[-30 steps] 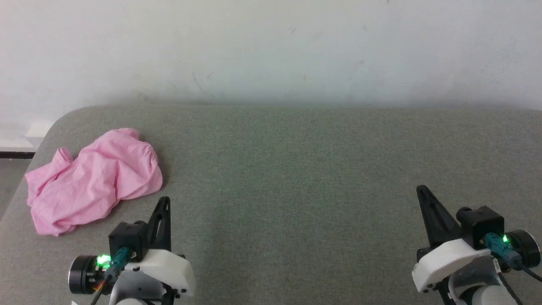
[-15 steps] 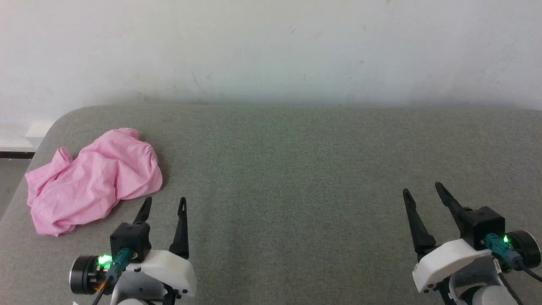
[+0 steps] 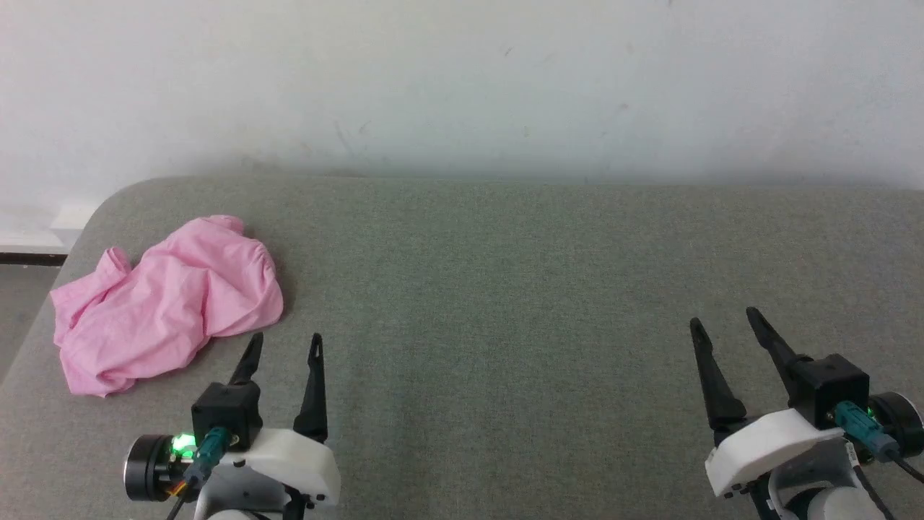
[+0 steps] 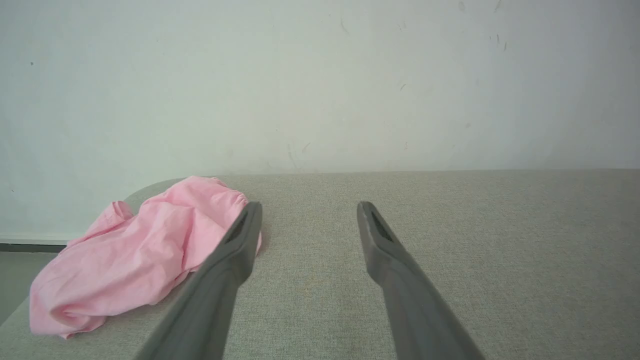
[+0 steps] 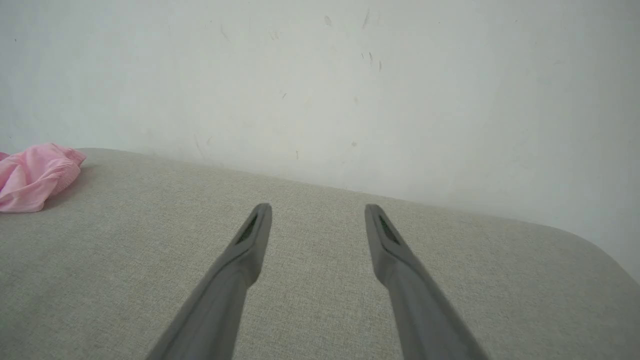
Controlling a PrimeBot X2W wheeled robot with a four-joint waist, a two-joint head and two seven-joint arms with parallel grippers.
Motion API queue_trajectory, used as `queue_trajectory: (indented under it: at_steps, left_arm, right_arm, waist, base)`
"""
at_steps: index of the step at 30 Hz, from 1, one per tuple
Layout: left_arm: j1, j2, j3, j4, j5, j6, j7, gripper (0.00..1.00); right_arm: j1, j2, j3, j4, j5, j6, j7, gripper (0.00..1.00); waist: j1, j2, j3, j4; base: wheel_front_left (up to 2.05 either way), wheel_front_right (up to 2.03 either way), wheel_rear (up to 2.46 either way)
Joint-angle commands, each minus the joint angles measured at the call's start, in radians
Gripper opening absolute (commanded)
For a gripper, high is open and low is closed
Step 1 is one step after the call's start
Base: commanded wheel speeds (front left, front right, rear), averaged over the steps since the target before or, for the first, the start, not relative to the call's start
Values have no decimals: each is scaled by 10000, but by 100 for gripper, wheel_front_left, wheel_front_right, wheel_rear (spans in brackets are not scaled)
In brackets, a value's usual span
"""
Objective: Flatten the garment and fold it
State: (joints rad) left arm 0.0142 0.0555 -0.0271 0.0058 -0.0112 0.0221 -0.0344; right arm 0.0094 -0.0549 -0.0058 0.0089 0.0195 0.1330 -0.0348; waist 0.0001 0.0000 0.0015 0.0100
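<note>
pink shorts (image 3: 162, 303) lie crumpled at left of frame on the grey table (image 3: 505, 289); left gripper (image 3: 284, 345) spread, empty, just beside them; right gripper (image 3: 724, 321) spread, empty, lower right

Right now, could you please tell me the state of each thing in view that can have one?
Shorts: crumpled in a heap on the table, not yet flattened or folded, held by nothing.
Left gripper: open, empty, near the shorts.
Right gripper: open, empty, far from the shorts.
</note>
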Motion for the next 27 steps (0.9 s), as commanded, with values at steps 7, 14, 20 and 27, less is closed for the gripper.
queue_trajectory:
  at_steps: [7, 14, 20, 27]
  left_arm:
    - [188, -12, -86, -79, -129, 137, -235, 100]
    - [304, -15, -138, -126, -145, 206, -380, 100]
    - [413, -15, -159, -152, -142, 225, -506, 100]
    - [503, -13, -166, -173, -147, 215, -652, 100]
  right_arm:
    - [124, 10, -24, -39, 99, -5, -234, 100]
    - [201, 13, 11, -10, 126, -6, -379, 100]
    - [266, 15, 42, 23, 200, -7, -504, 100]
    - [325, 18, 87, 77, 272, -9, -651, 100]
  waist:
    - [-1, 0, -56, 275]
    - [-1, 0, -129, 635]
    - [-1, 0, -205, 1010]
    - [-1, 0, -276, 1452]
  base:
    - [0, 0, 0]
    - [0, 0, 0]
    - [0, 0, 0]
    - [0, 0, 0]
